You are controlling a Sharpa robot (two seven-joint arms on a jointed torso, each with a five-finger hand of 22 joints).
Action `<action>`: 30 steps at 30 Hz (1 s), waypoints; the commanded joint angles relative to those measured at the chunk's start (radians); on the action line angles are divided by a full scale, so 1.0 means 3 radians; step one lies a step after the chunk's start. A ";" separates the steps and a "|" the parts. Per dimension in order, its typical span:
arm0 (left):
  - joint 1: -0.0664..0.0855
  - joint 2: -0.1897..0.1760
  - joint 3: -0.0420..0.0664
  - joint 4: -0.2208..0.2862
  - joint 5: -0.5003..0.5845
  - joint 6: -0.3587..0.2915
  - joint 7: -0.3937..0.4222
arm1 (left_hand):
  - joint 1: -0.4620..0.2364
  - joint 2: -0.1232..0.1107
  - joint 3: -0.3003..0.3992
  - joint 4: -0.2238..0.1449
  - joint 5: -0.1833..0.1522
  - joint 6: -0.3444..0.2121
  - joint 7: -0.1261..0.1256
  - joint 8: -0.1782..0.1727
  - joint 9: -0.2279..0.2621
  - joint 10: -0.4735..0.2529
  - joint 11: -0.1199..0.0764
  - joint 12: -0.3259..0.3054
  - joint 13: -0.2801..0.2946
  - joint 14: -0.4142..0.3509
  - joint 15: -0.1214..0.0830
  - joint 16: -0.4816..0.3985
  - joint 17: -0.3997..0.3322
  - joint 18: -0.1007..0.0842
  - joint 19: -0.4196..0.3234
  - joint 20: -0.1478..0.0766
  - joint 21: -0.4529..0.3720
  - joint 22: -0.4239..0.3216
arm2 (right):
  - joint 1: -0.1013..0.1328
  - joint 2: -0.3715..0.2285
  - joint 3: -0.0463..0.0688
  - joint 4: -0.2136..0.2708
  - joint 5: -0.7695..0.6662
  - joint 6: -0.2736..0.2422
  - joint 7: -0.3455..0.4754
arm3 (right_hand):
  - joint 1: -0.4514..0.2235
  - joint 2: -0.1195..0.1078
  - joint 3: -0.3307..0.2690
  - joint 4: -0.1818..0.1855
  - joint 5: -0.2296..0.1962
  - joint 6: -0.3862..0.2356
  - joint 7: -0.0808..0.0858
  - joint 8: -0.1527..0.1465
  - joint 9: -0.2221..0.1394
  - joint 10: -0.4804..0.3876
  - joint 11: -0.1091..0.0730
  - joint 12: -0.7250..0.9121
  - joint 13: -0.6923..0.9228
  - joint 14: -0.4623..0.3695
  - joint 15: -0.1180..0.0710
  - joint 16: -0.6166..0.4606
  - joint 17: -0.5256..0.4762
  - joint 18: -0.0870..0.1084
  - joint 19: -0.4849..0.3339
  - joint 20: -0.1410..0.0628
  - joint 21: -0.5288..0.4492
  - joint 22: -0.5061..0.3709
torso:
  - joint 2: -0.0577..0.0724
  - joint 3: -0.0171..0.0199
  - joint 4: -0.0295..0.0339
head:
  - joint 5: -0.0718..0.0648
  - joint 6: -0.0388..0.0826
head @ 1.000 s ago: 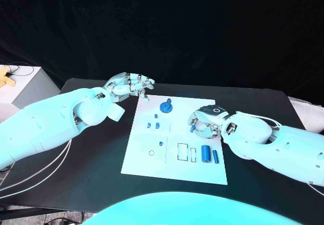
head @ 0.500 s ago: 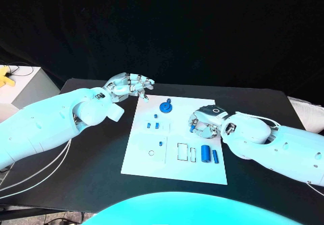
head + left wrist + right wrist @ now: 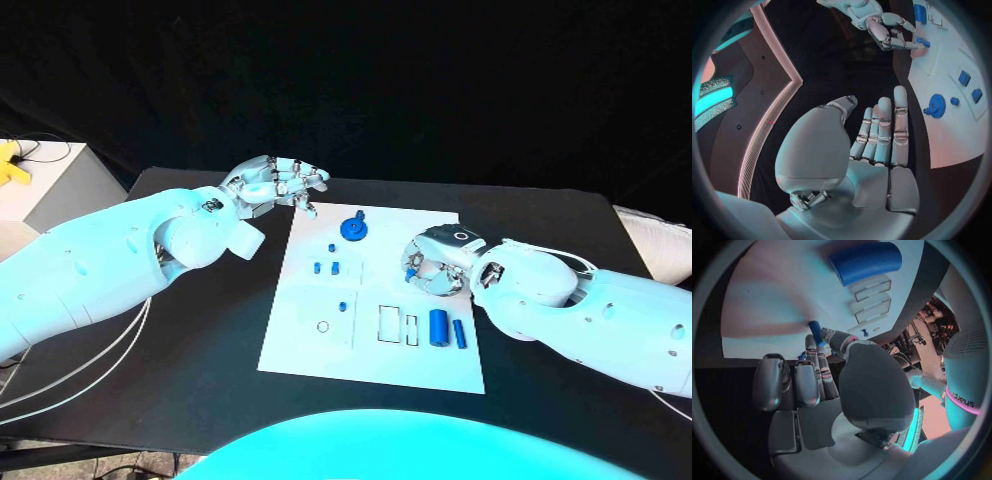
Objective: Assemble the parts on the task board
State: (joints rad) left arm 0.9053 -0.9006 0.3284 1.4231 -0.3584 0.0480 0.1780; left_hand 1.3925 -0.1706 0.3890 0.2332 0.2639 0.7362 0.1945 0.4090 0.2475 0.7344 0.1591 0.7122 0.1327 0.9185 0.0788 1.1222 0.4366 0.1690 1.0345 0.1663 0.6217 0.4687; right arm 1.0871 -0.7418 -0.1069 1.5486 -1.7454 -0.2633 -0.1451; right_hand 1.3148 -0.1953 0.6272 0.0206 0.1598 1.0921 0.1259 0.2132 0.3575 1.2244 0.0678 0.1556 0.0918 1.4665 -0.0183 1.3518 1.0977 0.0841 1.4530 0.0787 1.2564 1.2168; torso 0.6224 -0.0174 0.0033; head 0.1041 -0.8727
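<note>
Nothing on the table has shifted over the last second; both arms hold the same poses. Reaching in from 9 o'clock, the left hand (image 3: 278, 184) hovers off the far-left corner of the task board (image 3: 310, 345), fingers straight and side by side, holding nothing. From 3 o'clock, the right hand (image 3: 434, 262) hangs over the board's right half and pinches a small blue peg (image 3: 815, 332) between thumb and fingertips, its other fingers curled in.

The black table (image 3: 188, 330) carries the white board at its middle, with black cloth behind. A pale cabinet (image 3: 58, 185) stands at 9 o'clock off the table's far-left corner.

On the board, a large blue cylinder (image 3: 438, 325) and a slimmer blue bar (image 3: 462, 333) lie side by side near 5 o'clock, just right of 2 empty rectangular slots (image 3: 398, 325). A blue gear (image 3: 353, 229) sits at 12 o'clock. 2 small blue blocks (image 3: 327, 267) lie left of centre, and a tiny blue piece (image 3: 342, 306) rests below them.
</note>
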 commanded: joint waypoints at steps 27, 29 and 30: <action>-0.0002 0.0016 0.0002 -0.0018 0.0024 0.0078 -0.0012 | 0.0025 0.0029 -0.0015 0.0004 -0.0004 -0.0023 0.0087 0.0026 -0.0004 -0.0020 -0.0008 -0.0007 -0.0006 -0.0008 0.0016 -0.0010 0.0006 0.0043 0.0023 0.0010 -0.0016 -0.0006 | 0.0063 -0.0222 0.0108 0.0610 0.0921 -0.0376 -0.0079 | 0.0069 0.0138 0.0085 -0.0097 0.0042 0.0031 -0.0025 0.0121 0.0147 0.0173 -0.0068 -0.0017 0.0069 0.0051 -0.0049 0.0003 -0.0034 -0.0051 0.0054 -0.0040 0.0126 0.0138 | 0.0000 0.0002 -0.0006 | 0.0042 0.0000; -0.0003 0.0022 0.0002 -0.0020 0.0024 0.0075 -0.0007 | 0.0025 0.0029 -0.0015 0.0004 -0.0004 -0.0023 0.0087 0.0026 -0.0004 -0.0020 -0.0008 -0.0007 -0.0006 -0.0008 0.0016 -0.0010 0.0006 0.0043 0.0023 0.0010 -0.0016 -0.0006 | 0.0048 -0.0158 0.0104 0.0629 0.0910 -0.0373 -0.0059 | 0.0070 0.0140 0.0089 -0.0100 0.0040 0.0028 -0.0024 0.0123 0.0151 0.0174 -0.0068 -0.0020 0.0070 0.0051 -0.0049 0.0002 -0.0035 -0.0050 0.0053 -0.0041 0.0123 0.0135 | 0.0000 0.0004 -0.0005 | 0.0046 0.0000; -0.0004 0.0026 0.0002 -0.0021 0.0024 0.0075 -0.0004 | 0.0025 0.0029 -0.0015 0.0004 -0.0004 -0.0023 0.0087 0.0026 -0.0004 -0.0020 -0.0008 -0.0007 -0.0006 -0.0008 0.0016 -0.0010 0.0006 0.0043 0.0023 0.0010 -0.0016 -0.0006 | 0.0037 -0.0117 0.0100 0.0633 0.0888 -0.0372 -0.0047 | 0.0071 0.0141 0.0090 -0.0102 0.0040 0.0027 -0.0024 0.0123 0.0152 0.0174 -0.0068 -0.0021 0.0070 0.0051 -0.0049 0.0001 -0.0038 -0.0050 0.0052 -0.0041 0.0120 0.0132 | 0.0000 0.0003 -0.0003 | 0.0048 0.0000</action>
State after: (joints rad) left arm 0.9048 -0.8967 0.3284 1.4163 -0.3579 0.0544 0.1677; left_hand 1.3962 -0.1670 0.3890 0.2332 0.2639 0.7362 0.1944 0.4149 0.2477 0.7345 0.1590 0.7122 0.1320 0.9185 0.0788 1.1222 0.4373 0.1690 1.0345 0.1662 0.6218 0.4676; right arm 1.1045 -0.7947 -0.0749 1.7311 -1.5055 -0.3662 -0.1741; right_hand 1.3149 -0.1827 0.6515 -0.0046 0.1728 1.0917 0.1223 0.2307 0.3574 1.2381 0.0777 0.1522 0.1109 1.4666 -0.0253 1.3517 1.0880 0.0842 1.4630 0.0682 1.2895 1.2569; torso 0.6217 -0.0174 0.0015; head 0.1158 -0.8727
